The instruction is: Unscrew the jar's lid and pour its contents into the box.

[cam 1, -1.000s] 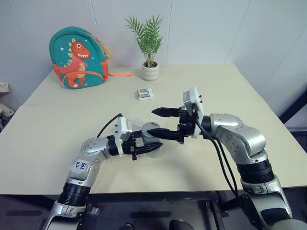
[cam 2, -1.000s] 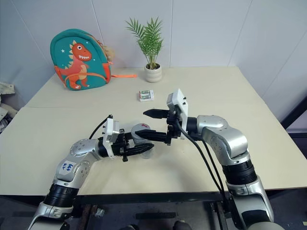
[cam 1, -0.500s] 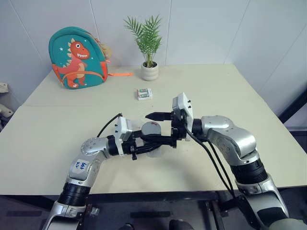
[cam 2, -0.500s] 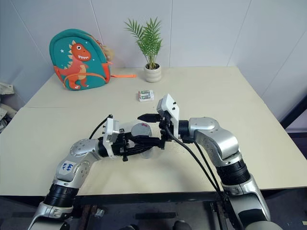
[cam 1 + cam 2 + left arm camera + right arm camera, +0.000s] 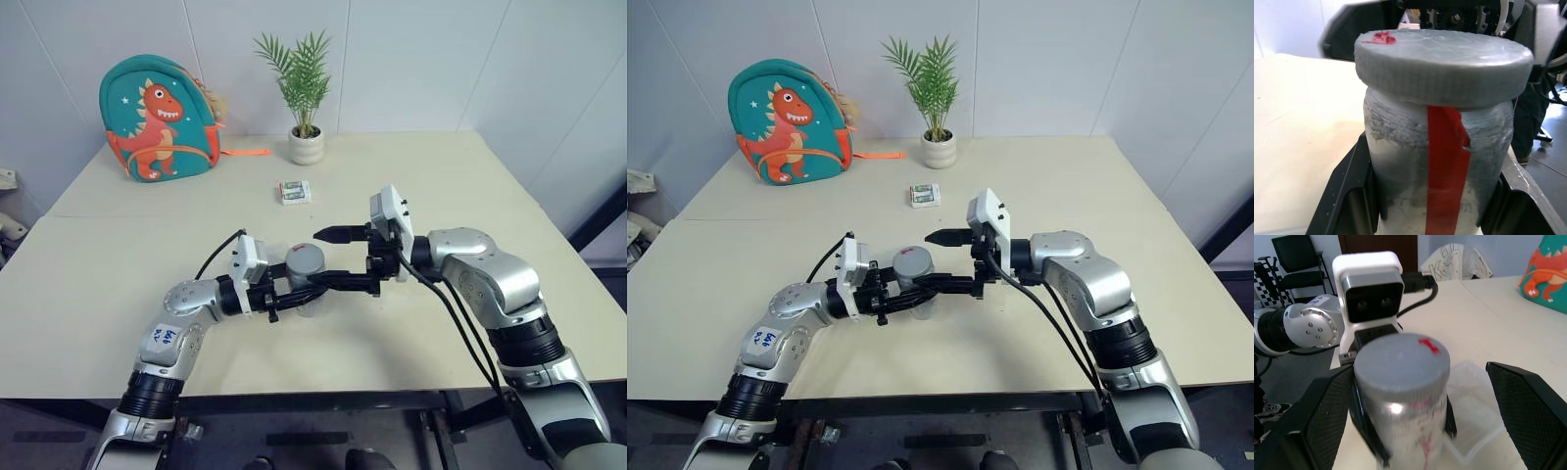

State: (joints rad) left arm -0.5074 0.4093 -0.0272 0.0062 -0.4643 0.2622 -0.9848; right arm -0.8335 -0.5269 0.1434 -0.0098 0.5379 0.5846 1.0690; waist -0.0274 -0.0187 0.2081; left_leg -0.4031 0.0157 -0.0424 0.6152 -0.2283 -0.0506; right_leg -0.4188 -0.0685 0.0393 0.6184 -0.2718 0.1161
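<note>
Unscrewing step: left gripper (image 5: 294,292) clamps jar (image 5: 1435,161); right gripper (image 5: 338,259) at its 3 o'clock, fingers apart — must close on lid (image 5: 1400,363), twist.

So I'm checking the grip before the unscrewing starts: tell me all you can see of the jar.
The jar is a small upright cylinder with cloudy, silvery walls and a red strip down its side. Its grey lid, ribbed at the edge and marked with a red smear, is on. The left gripper is shut on its body, held above the table. The right gripper stands open, one finger at either side, not gripping the lid. The box lies behind it. Its contents cannot be seen.
</note>
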